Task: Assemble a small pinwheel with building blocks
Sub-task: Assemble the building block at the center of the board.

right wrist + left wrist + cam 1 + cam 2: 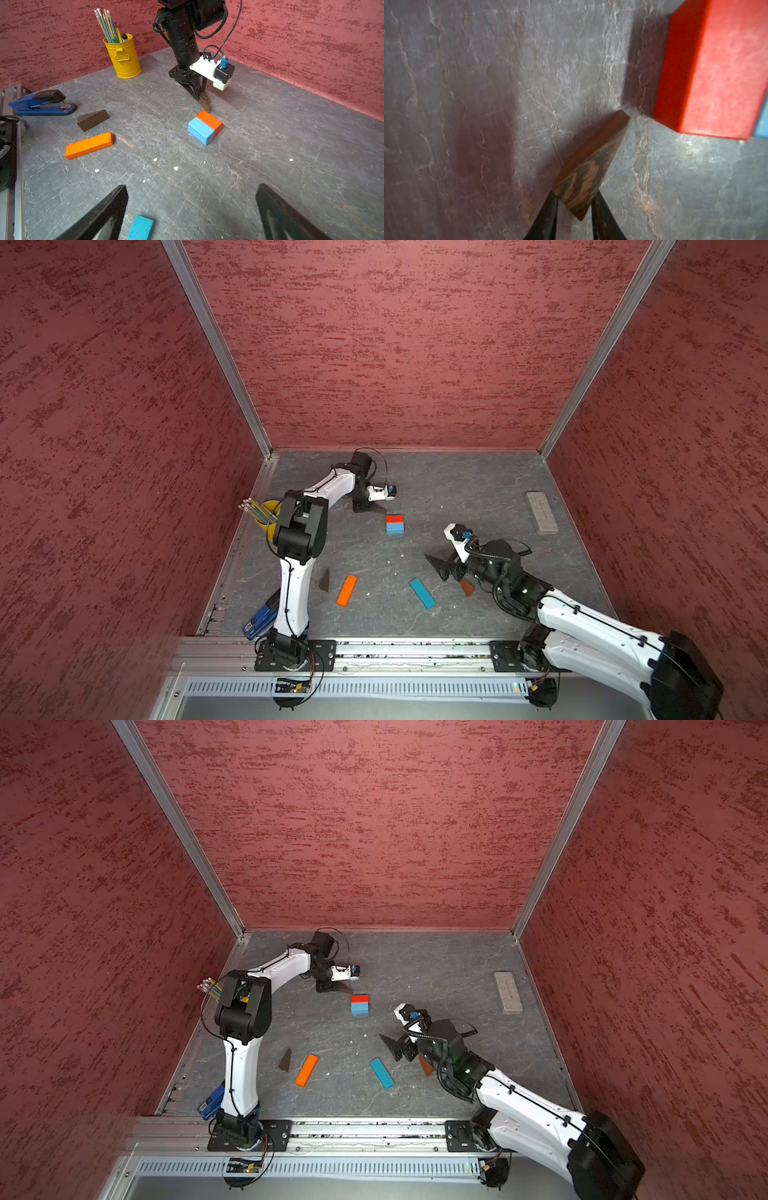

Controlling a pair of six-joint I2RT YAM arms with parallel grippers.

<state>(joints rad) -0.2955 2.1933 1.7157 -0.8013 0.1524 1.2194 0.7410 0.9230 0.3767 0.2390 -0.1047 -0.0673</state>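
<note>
My left gripper (575, 197) is shut on a brown wedge (591, 164), whose tip points at the red-and-blue cube (708, 68) and stops just short of it. In a top view the wedge (379, 510) lies just behind and left of the cube (394, 524). My right gripper (191, 191) stands open and empty over the table, with the blue bar (141, 228) near one finger. An orange bar (347, 590) and a dark wedge (325, 580) lie front left. An orange-brown wedge (466, 587) shows partly under the right arm.
A grey rectangular block (541, 512) lies at the back right. The yellow cup of pencils (123, 56) stands by the left wall, and a blue stapler (41, 102) lies near the left arm's base. Red walls close in three sides of the table.
</note>
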